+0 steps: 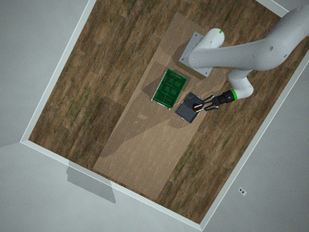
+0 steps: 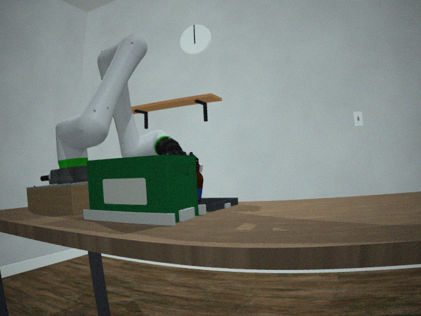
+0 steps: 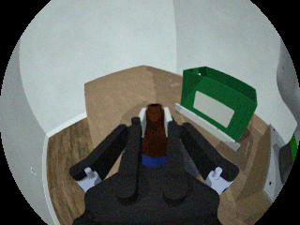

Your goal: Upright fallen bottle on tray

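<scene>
The brown bottle [image 1: 194,105] with a blue label band stands upright over the dark grey tray [image 1: 189,107], near the tray's right edge. My gripper [image 1: 199,107] comes in from the side and is shut on the bottle. In the side view the bottle [image 2: 198,182] shows just past the crate's right edge, above the tray [image 2: 217,203]; the crate hides whether its base touches the tray. In the wrist view the bottle [image 3: 154,138] sits between my fingers, its neck pointing up in the picture.
The green crate [image 1: 170,88] stands left of the tray, close beside it; it also shows in the side view [image 2: 139,185] and the wrist view [image 3: 217,103]. The arm's base plate [image 1: 193,53] lies behind the crate. A wall shelf [image 2: 176,102] hangs behind.
</scene>
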